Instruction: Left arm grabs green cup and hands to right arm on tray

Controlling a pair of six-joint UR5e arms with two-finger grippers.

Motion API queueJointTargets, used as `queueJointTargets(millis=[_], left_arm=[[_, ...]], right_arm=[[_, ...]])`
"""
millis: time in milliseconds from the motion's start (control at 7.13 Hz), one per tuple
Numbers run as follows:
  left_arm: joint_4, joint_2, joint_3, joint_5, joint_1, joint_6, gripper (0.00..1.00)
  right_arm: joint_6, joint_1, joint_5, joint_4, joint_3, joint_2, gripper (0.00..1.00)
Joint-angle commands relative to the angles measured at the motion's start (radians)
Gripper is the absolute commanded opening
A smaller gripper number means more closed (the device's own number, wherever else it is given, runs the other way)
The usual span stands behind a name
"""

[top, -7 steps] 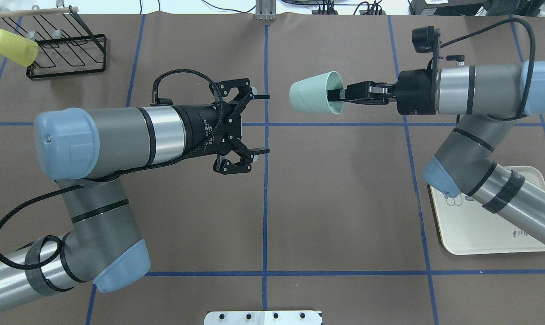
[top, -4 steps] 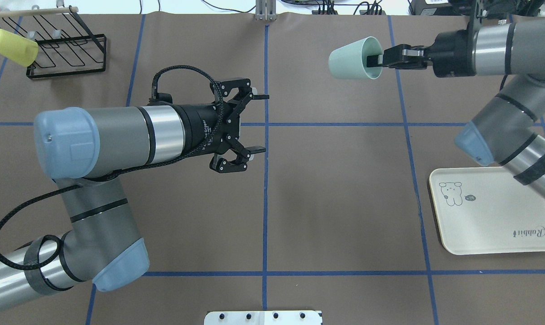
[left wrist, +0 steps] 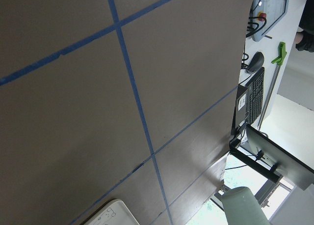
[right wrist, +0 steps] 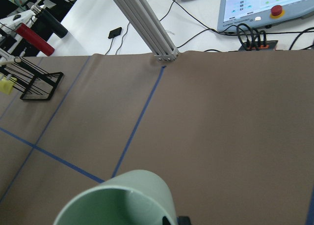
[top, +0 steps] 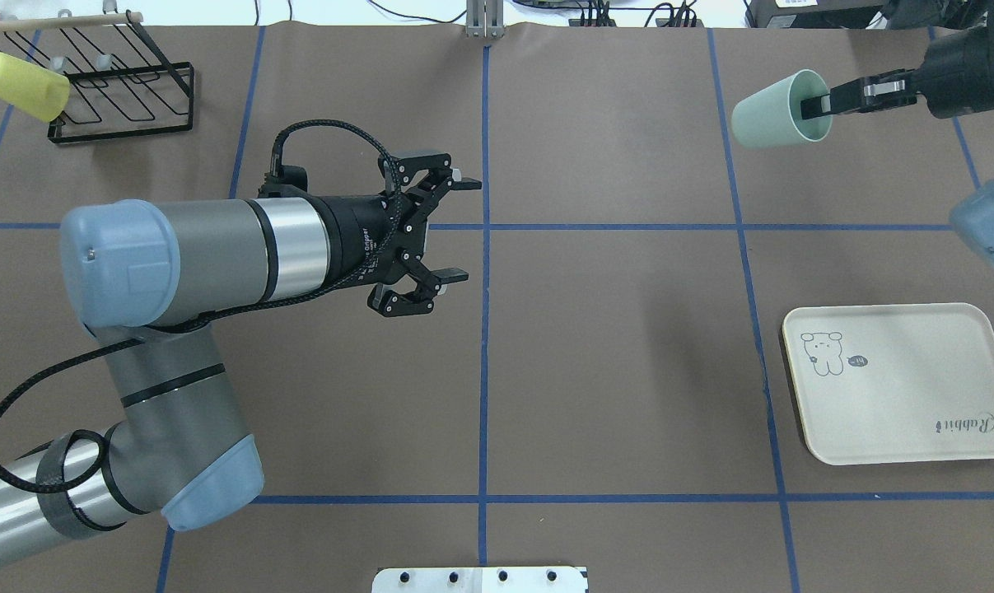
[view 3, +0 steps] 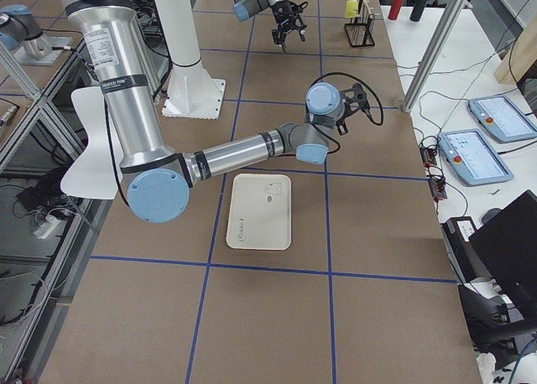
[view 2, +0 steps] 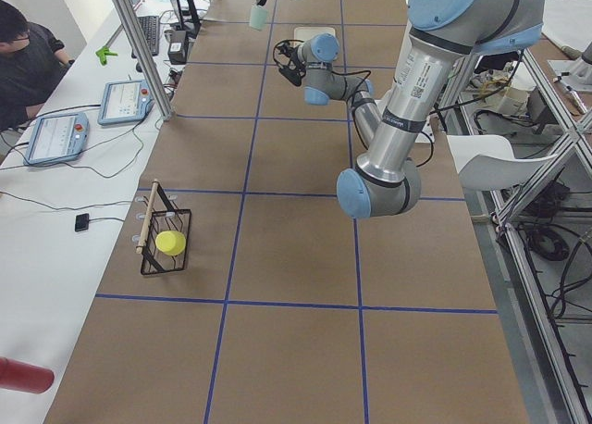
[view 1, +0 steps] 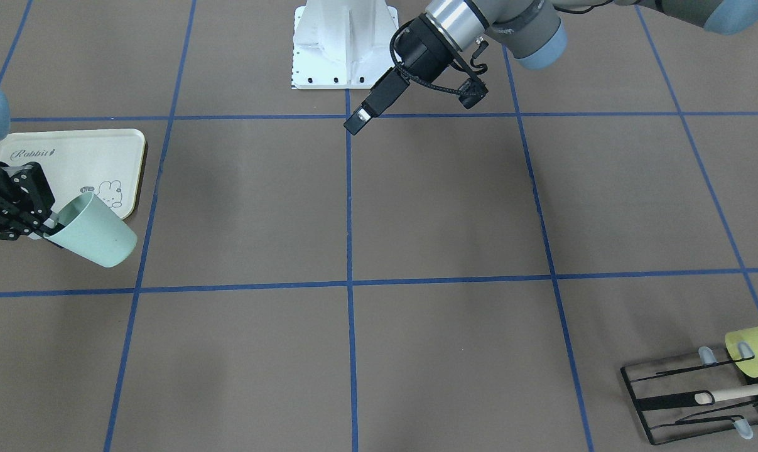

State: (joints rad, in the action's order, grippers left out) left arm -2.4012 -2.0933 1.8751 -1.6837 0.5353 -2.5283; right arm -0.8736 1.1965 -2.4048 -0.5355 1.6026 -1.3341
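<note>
My right gripper [top: 818, 105] is shut on the rim of the pale mint-green cup [top: 777, 111], one finger inside it. The cup hangs on its side above the table's far right, mouth toward the gripper. It also shows in the front view [view 1: 96, 235] and the right wrist view [right wrist: 122, 200]. The cream tray [top: 900, 395] lies bare on the table, nearer the robot than the cup. My left gripper [top: 461, 231] is open and empty above the table's middle, far from the cup.
A black wire rack [top: 126, 130] with a yellow-green cup [top: 23, 85] on it stands at the far left corner. The robot's white base plate [top: 480, 579] is at the near edge. Blue tape lines cross the brown table cover.
The right arm has swung the cup to the right and farther back, away from the left gripper, uncovering the tray. The left gripper has drawn back slightly, still open.
</note>
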Motion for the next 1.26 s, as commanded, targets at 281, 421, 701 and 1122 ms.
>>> queueJointTargets(millis=[281,421,701,1122], left_arm=[[-0.001,0.022,-0.005,0.001,0.002,0.008,1.00],[-0.001,0.022,-0.007,0.002,0.002,0.008,1.00],[-0.001,0.022,-0.013,0.003,0.000,0.008,1.00],[-0.001,0.024,-0.014,0.003,0.000,0.008,1.00]], right_arm=[[0.143,0.025,-0.010,-0.052,0.029,-0.138,0.00],[0.159,0.040,-0.008,-0.132,0.069,-0.142,0.00],[0.299,0.051,0.091,-0.405,0.225,-0.173,0.00],[0.666,0.063,0.130,-0.774,0.348,-0.239,0.00]])
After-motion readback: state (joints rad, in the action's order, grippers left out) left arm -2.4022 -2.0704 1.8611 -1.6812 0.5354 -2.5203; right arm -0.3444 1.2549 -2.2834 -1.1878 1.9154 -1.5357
